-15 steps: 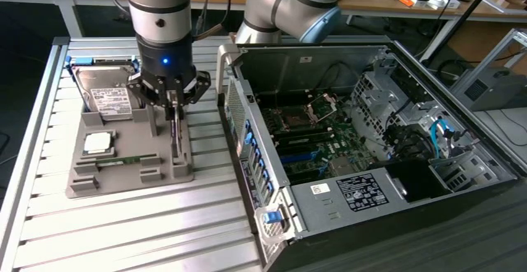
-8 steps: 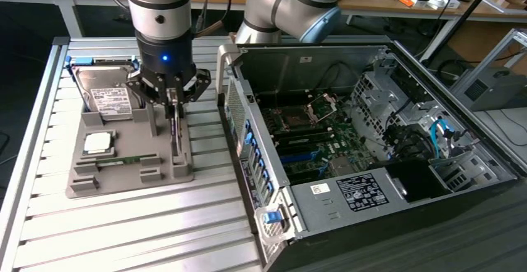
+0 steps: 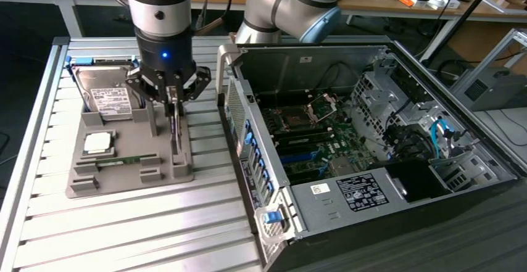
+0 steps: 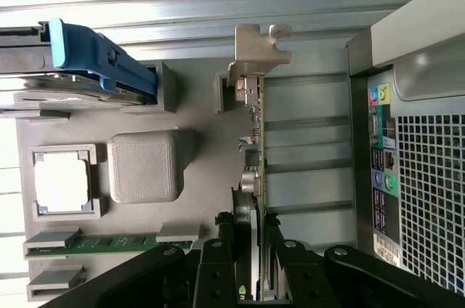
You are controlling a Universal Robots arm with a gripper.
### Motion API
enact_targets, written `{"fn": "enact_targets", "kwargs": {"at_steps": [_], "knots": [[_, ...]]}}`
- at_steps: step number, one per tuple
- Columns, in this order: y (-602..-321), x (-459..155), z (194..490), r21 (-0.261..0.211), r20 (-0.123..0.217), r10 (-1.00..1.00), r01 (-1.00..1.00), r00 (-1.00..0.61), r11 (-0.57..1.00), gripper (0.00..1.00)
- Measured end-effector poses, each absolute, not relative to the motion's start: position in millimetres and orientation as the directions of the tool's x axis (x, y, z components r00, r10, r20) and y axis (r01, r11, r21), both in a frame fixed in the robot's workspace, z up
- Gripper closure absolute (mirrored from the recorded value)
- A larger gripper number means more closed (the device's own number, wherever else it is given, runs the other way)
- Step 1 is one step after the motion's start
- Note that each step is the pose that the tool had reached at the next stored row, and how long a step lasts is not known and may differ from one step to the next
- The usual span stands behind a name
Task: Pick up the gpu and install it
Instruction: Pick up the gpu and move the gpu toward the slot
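Gpu [image 4: 256,137] (upright on edge, on the grey holder [image 4: 190,108]) sits clamped between the tool's [image 4: 247,227] narrowed fingers.

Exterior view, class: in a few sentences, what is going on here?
The robot's hand is closed on the gpu, a green card standing on edge over the grey tray beside a hard drive. The card is not yet in the open computer case, which lies on the exterior view's right.
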State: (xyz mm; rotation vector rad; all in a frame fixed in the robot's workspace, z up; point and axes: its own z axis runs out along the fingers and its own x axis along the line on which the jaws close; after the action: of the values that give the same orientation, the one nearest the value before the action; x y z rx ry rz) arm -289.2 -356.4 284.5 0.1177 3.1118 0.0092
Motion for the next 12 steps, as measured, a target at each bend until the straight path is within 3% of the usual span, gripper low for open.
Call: {"fn": "enact_targets", "kwargs": {"at_steps": [12], "knots": [[-356.3,-289.2,292.2,0.007,-0.027,0.076,0.075,-0.997,0.997,0.73]]}}
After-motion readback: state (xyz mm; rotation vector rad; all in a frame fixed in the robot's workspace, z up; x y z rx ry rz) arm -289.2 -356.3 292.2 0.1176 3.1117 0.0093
